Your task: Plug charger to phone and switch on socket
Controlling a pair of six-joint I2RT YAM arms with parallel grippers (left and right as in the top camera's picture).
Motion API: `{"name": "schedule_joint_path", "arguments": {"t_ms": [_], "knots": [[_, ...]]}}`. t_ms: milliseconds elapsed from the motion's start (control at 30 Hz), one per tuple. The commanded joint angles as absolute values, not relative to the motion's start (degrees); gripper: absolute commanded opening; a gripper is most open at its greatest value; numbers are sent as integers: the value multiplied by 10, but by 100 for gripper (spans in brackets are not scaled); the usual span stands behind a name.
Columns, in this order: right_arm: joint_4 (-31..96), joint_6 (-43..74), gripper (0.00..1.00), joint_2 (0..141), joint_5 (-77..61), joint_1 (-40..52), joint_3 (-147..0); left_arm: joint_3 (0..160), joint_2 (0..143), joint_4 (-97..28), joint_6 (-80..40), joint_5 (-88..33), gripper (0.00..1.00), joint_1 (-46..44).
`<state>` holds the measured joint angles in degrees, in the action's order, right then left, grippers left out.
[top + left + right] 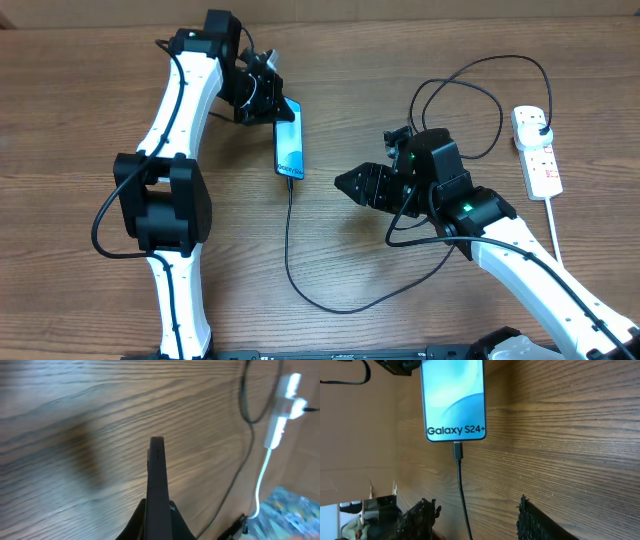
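Wooden tabletop (pixel 80 120): phone (pixel 289 145), charger (pixel 288 240) plugged into its lower end; top end clamped by left end effector (pixel 276 105); right end effector (pixel 350 185) half open, empty, near the plugged end.

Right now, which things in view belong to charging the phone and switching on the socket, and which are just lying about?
Job in hand:
phone, held by the left gripper
charger, tip in the phone
socket

Lying about:
only a blurred colourful patch in the corner of the left wrist view; cannot tell what it is
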<state>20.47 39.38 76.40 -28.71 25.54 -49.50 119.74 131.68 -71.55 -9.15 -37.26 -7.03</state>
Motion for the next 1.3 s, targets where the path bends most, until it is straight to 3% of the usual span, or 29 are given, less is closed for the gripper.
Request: {"name": "schedule_joint_path", "arguments": {"t_ms": [0, 433, 1267], "knots": [[204, 387, 55, 765, -281, 254, -503, 1173, 1291, -704, -128, -349, 4, -72], [216, 387, 55, 765, -281, 254, -502, 1063, 1293, -605, -157, -354, 4, -72], [216, 387, 55, 765, -274, 254, -503, 1039, 1293, -593, -154, -327, 4, -72]]}}
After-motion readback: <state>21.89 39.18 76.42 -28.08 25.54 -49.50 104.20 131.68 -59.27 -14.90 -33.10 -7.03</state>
